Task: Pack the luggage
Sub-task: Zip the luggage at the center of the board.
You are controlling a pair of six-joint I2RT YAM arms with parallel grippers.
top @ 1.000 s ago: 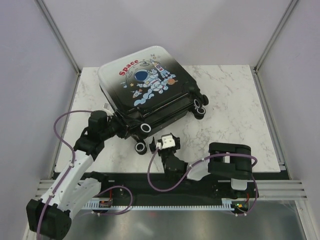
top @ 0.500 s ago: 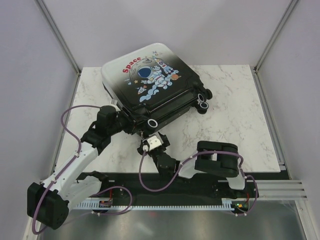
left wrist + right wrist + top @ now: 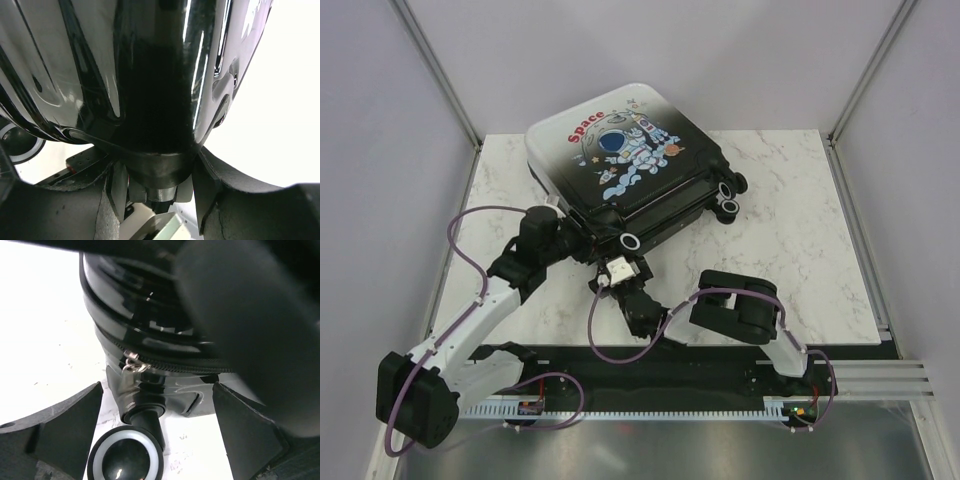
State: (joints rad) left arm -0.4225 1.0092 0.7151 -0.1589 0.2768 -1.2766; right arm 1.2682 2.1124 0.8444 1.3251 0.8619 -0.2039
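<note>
The luggage [image 3: 620,150] lies flat and closed on the marble table [image 3: 790,220], with its astronaut and red "Space" print facing up. My left gripper [image 3: 568,235] is at its near-left corner. In the left wrist view the fingers [image 3: 117,185] close on a dark rounded part of the luggage's black edge [image 3: 160,170], with the glossy shell [image 3: 150,75] filling the view. My right gripper [image 3: 618,260] is open at the near edge. A black caster wheel [image 3: 125,457] and its stem stand between its spread fingers [image 3: 70,425], below the closed zipper and its metal pull [image 3: 132,362].
Two more wheels [image 3: 726,198] stick out at the luggage's right corner, and one [image 3: 630,241] shows at the near edge. Grey walls and metal posts enclose the table. A large blurred dark shape [image 3: 250,315] fills the upper right of the right wrist view.
The luggage has slid back and to the right. My left gripper has followed its corner. My right gripper has moved left and forward to the near wheel.
</note>
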